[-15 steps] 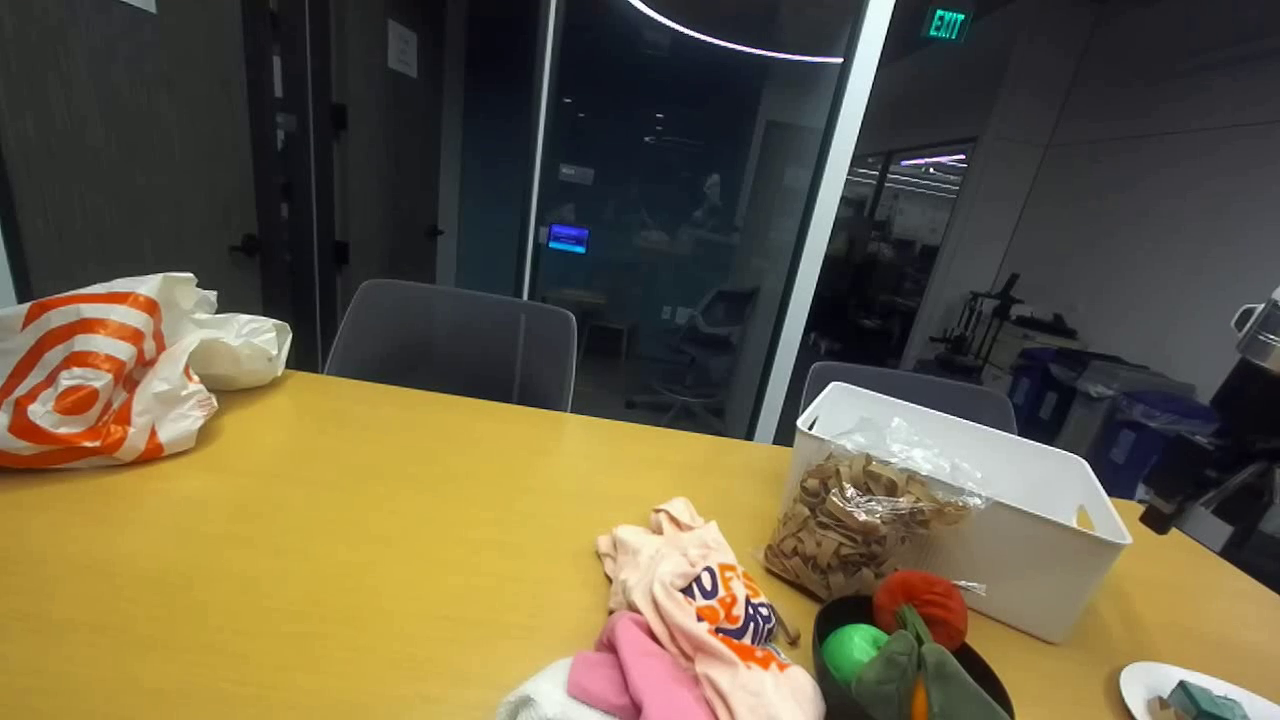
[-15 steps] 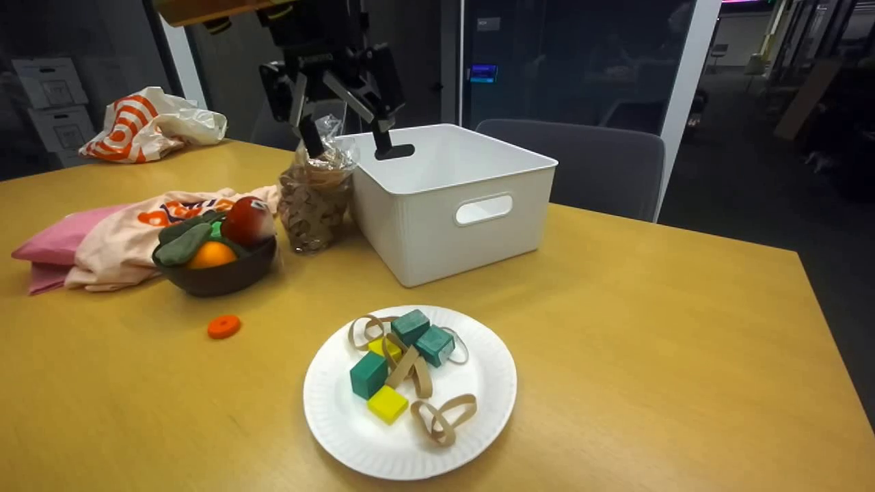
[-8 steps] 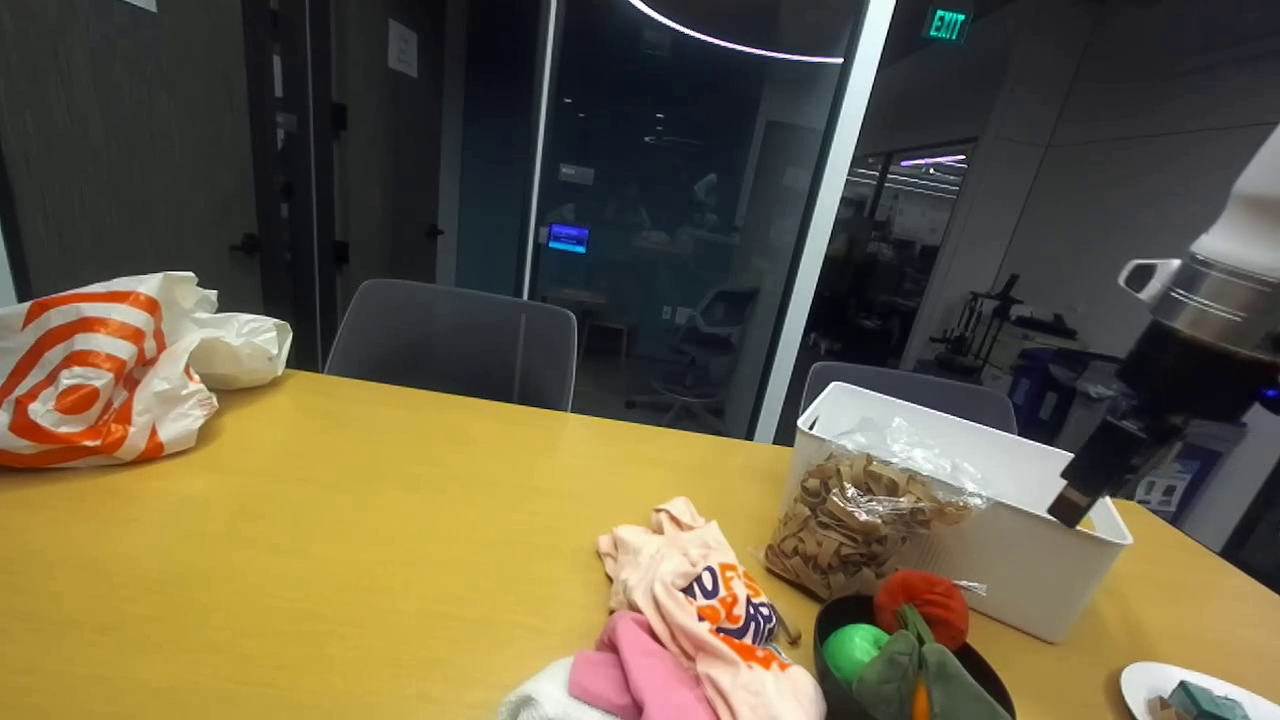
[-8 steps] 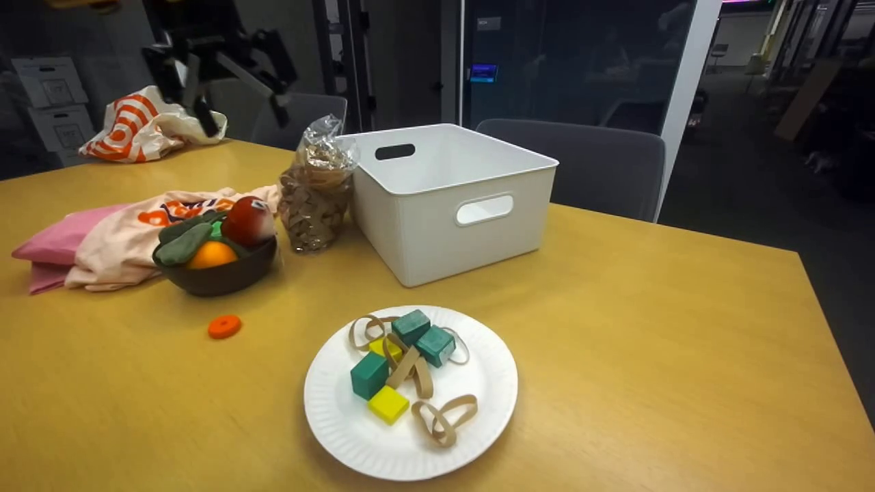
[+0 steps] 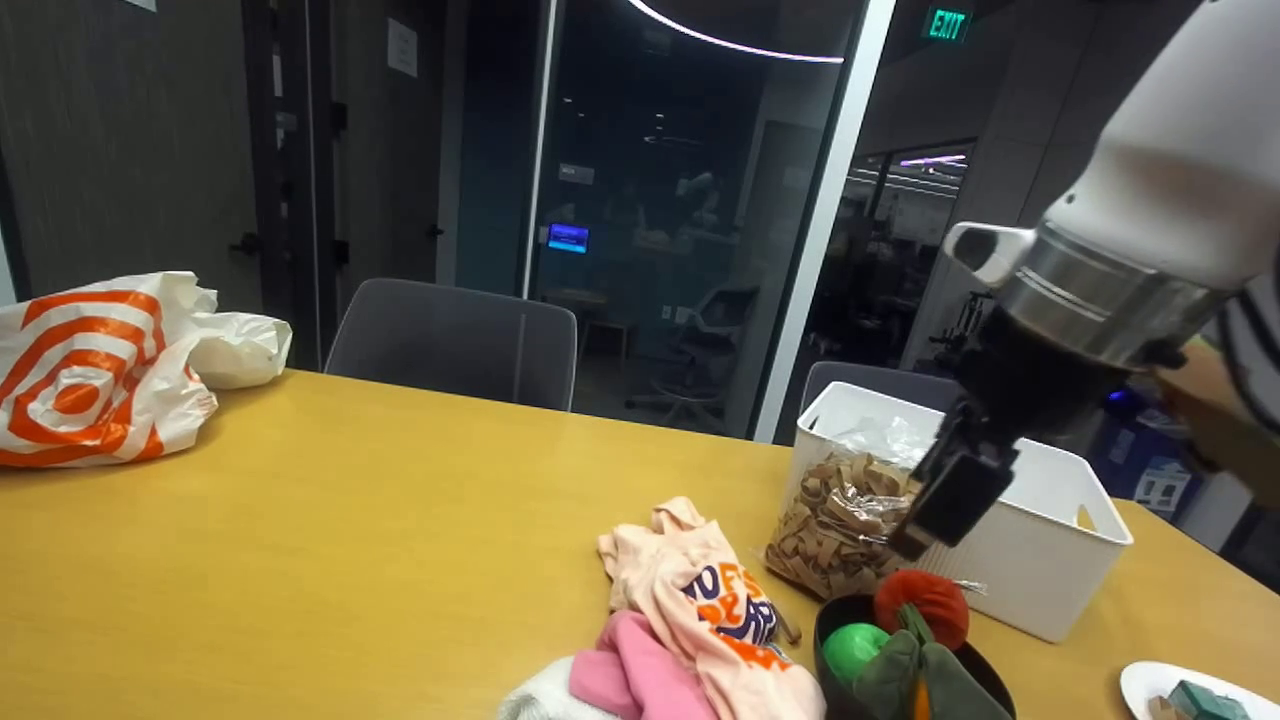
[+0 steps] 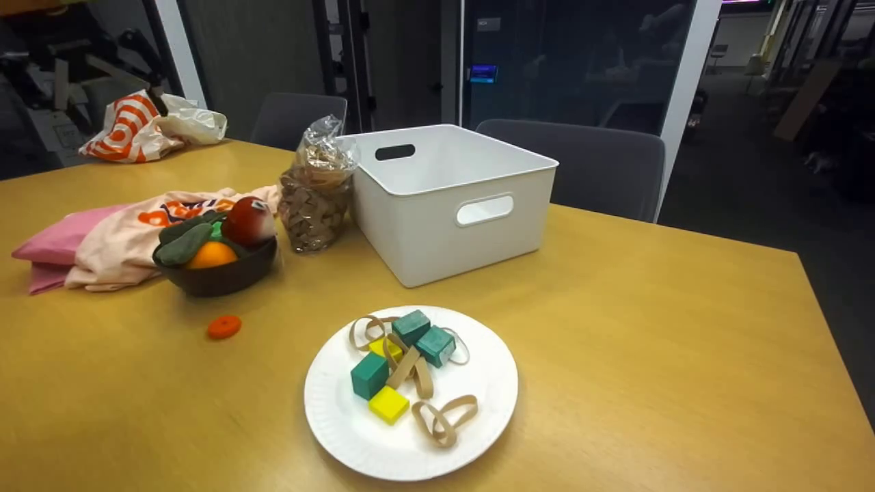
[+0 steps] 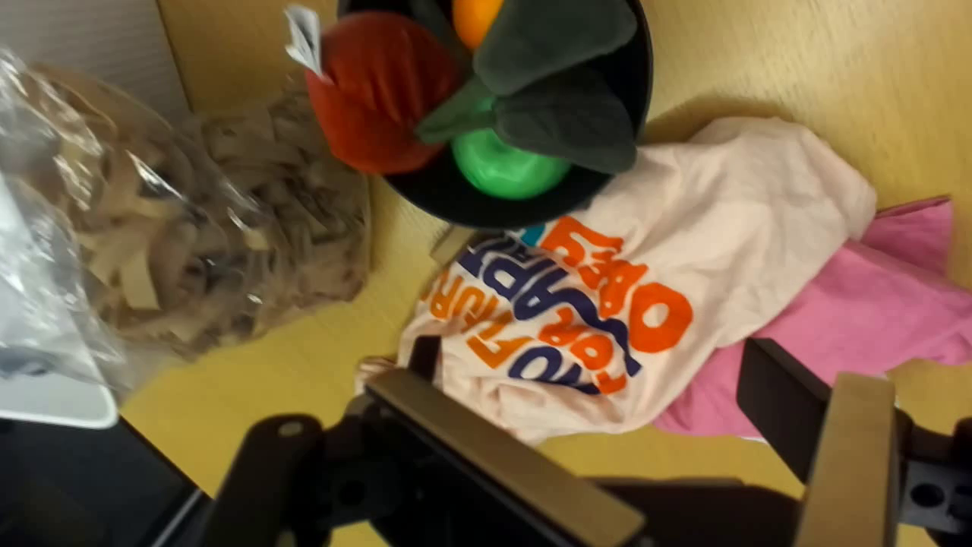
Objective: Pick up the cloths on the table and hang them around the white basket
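Crumpled cream printed-fabric cloth (image 5: 700, 610) lies inside far edge of tan wooden table (image 5: 400, 540): presumably light, limp, best pinched at bunched end; black two-fingered gripper (image 7: 591, 363), jaws apart, empty.

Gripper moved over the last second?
Yes. In an exterior view, the gripper has shifted toward the picture's left, from overlapping the white basket to overlapping the white-and-orange bag.
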### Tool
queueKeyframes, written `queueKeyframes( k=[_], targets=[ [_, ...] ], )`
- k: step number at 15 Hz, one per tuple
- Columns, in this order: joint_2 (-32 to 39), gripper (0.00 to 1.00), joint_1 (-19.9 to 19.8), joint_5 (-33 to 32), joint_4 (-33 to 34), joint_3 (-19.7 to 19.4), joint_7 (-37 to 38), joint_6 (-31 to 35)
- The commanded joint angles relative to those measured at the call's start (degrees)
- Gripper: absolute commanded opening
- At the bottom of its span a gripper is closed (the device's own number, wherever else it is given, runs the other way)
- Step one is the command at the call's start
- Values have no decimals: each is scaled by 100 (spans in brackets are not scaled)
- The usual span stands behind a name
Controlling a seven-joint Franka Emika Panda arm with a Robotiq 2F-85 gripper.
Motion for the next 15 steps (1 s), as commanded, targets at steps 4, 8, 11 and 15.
queueKeyframes(
  k=[4, 8, 11, 15],
  targets=[
    [1502, 100, 198, -249, 881, 602, -15, 409],
    [2217, 100, 191, -280, 1399, 774, 118, 140],
    [2144, 100, 169, -245, 1183, 785, 55, 250],
    [2398, 100, 169, -229, 1344, 806, 242, 376]
  ],
)
